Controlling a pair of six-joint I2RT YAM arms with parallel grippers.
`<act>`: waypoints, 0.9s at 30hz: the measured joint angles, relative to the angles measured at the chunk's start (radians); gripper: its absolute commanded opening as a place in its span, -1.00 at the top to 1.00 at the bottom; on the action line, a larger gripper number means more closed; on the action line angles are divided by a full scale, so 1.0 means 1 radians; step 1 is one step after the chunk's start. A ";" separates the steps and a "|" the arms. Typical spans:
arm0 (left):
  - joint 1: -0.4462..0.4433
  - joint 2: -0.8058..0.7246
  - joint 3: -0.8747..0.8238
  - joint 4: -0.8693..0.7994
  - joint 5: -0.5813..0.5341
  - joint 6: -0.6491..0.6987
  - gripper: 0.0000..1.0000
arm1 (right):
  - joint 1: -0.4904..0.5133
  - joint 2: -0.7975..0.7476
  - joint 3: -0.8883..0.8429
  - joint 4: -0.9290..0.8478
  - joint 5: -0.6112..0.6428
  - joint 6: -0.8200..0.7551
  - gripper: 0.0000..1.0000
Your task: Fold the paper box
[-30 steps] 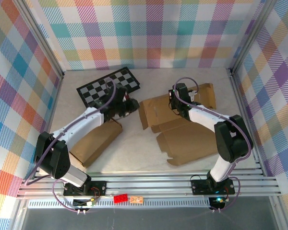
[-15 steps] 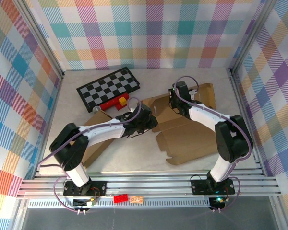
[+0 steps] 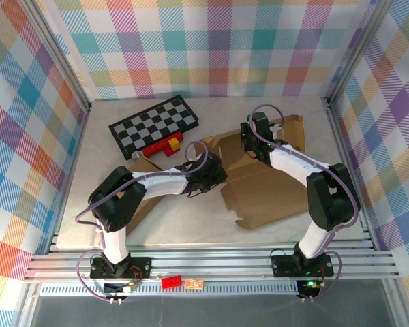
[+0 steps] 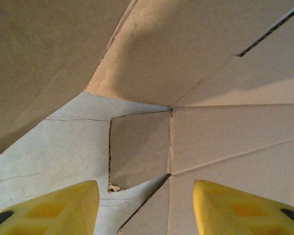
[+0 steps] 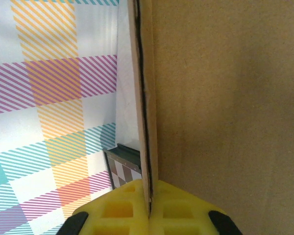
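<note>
Pale counter (image 3: pixel 191 225), plaid walls: flat brown cardboard box (image 3: pixel 273 197) mostly unfolded w/ creasing left; right gripper (image 5: pixel 149 198) pinches a panel edge, left gripper (image 4: pixel 144 200) parted, empty.

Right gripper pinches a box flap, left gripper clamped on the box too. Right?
Not quite. The right gripper does pinch a flap of the box, but the left gripper is open, not clamped: in the left wrist view its fingers stand apart in front of the box, gripping nothing.
</note>
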 measured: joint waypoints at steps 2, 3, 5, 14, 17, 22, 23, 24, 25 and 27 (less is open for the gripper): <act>0.000 0.002 0.002 0.000 0.000 0.000 -0.05 | -0.002 0.000 0.000 -0.001 -0.002 0.000 1.00; 0.000 0.003 0.004 0.000 0.000 0.000 -0.05 | -0.003 0.000 0.000 -0.001 -0.003 0.000 1.00; 0.000 0.013 0.012 0.002 0.001 0.000 -0.04 | -0.003 0.000 0.001 -0.002 -0.006 0.000 1.00; 0.001 0.073 0.037 0.034 0.000 0.004 0.12 | -0.005 0.000 0.001 -0.005 -0.005 0.000 1.00; 0.001 0.072 0.052 0.033 -0.007 0.013 0.15 | -0.010 0.000 0.001 -0.004 -0.005 0.000 1.00; 0.001 0.071 0.085 0.034 -0.008 0.036 0.17 | -0.018 0.000 0.005 0.000 0.003 0.000 1.00; 0.001 0.068 0.089 0.036 -0.007 0.039 0.17 | -0.018 0.000 0.006 -0.001 0.003 0.000 1.00; 0.001 0.064 0.092 0.038 -0.007 0.043 0.17 | -0.018 0.000 0.006 0.000 0.003 0.000 1.00; 0.001 0.062 0.095 0.043 -0.007 0.047 0.17 | -0.018 0.000 0.006 0.000 0.003 0.000 1.00; 0.001 0.059 0.106 0.058 -0.005 0.053 0.18 | -0.018 0.000 0.006 0.000 0.003 0.001 1.00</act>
